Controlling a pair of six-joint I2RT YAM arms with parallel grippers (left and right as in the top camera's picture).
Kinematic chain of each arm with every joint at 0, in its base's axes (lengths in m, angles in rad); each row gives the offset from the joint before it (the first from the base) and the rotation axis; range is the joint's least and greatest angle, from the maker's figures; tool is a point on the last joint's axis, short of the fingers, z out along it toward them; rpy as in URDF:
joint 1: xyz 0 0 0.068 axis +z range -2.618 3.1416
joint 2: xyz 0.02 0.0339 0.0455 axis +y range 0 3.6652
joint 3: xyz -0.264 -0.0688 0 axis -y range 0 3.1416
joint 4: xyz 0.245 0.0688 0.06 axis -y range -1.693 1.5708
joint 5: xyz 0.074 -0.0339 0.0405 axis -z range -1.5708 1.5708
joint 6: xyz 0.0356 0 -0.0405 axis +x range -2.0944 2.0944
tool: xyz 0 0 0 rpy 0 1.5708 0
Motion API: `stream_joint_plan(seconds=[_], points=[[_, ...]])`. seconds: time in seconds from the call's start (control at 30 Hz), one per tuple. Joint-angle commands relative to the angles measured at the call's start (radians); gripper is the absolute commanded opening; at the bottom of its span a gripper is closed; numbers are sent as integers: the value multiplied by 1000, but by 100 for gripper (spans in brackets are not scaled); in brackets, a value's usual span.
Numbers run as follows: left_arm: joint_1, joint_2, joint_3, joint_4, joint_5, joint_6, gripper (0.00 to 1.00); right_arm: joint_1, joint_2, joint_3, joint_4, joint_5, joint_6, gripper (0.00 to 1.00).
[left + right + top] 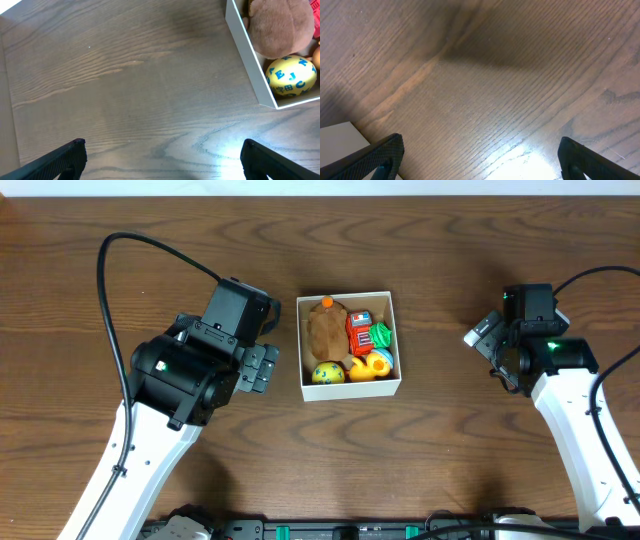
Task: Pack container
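1. The overhead view looks straight down from far above, with the surface [90, 220] filling the frame and the container [349, 389] at centre.
2. The left wrist view sits close and low over the surface. The container's corner at 2 o'clock is shared with the overhead view.
3. The right wrist view is closer and faces the surface's grain.

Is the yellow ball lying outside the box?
No, the yellow ball sits inside the container, next to the brown plush toy.

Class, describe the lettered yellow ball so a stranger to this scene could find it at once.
On the wooden table, a white box holds toys. In its corner nearest the left gripper lies the ball, beside a brown plush toy. Only it is round, with blue letters on yellow.
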State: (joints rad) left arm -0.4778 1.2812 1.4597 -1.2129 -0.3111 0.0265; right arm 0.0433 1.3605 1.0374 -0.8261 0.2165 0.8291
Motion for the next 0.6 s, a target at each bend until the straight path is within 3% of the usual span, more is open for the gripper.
stream_joint_plan(seconds=[0.0, 0.33, 0.57], points=[[5, -1, 14, -6, -12, -9, 98, -6, -7, 14, -1, 7, -8, 99], [11, -29, 14, -31, -13, -8, 98, -6, -7, 14, -1, 7, -8, 99], [117, -177, -52, 191, 92, 36, 98, -6, -7, 14, -1, 7, -8, 99]])
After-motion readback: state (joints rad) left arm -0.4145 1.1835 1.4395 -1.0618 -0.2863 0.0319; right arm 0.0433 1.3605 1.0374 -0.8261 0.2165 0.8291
